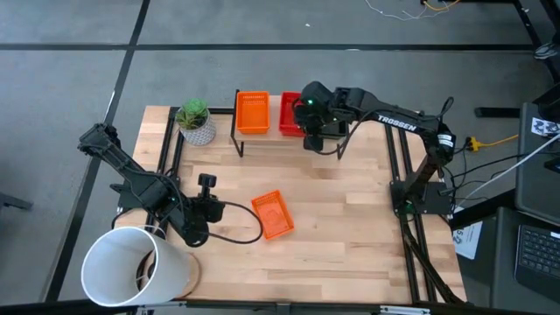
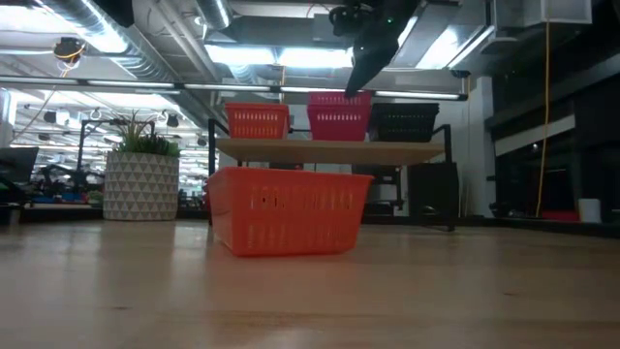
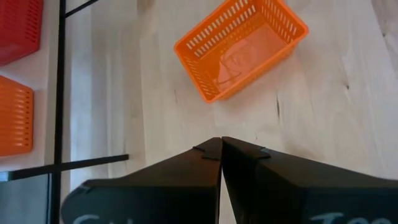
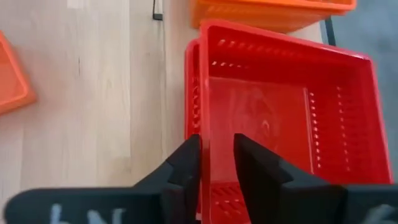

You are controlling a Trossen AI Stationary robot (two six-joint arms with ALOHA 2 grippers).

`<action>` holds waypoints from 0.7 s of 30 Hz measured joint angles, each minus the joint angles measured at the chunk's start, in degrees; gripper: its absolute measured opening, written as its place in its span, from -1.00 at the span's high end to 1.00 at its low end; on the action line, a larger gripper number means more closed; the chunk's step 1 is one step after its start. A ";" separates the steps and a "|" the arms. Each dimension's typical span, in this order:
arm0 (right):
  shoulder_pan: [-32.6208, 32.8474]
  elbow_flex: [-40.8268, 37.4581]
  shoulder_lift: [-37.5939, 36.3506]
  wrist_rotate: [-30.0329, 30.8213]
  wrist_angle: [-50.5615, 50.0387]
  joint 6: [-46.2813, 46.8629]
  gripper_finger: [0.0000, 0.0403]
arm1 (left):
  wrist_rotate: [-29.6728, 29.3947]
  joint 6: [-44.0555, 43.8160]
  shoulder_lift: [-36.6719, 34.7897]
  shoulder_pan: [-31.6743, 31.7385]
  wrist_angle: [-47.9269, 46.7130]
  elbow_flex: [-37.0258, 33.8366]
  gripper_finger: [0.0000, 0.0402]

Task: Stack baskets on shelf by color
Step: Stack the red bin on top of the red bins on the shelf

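The loose orange basket [image 2: 289, 208] lies on the table in front of the shelf [image 2: 329, 151], its long axis skewed to the shelf's edge. The left gripper [image 1: 207, 182], clenched empty, sits just beside it and nearer. The right gripper [image 4: 216, 163], jaws parted, straddles the rim of the red stack [image 1: 290, 115] on the shelf, releasing it.

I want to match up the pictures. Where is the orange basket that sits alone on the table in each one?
High view: loose orange basket lies on the table's middle, near the left gripper.
Low view: it sits front and centre, before the shelf.
Left wrist view: it lies ahead of the shut fingers.
Right wrist view: only an orange edge shows.
Shared landmark: the shelf.
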 joint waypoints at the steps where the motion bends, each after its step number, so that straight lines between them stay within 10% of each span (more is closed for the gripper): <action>1: -0.02 0.49 0.01 0.01 -0.64 0.03 0.50 | 0.00 -0.51 0.00 0.00 0.00 0.00 0.98; 14: 5.48 13.64 -0.21 -1.45 -18.37 13.13 0.45 | -0.94 -3.52 0.04 0.11 2.82 0.00 0.98; 21: 11.56 12.53 -0.68 -1.54 -36.12 25.19 0.45 | -3.63 -2.90 3.91 4.58 20.06 0.02 0.98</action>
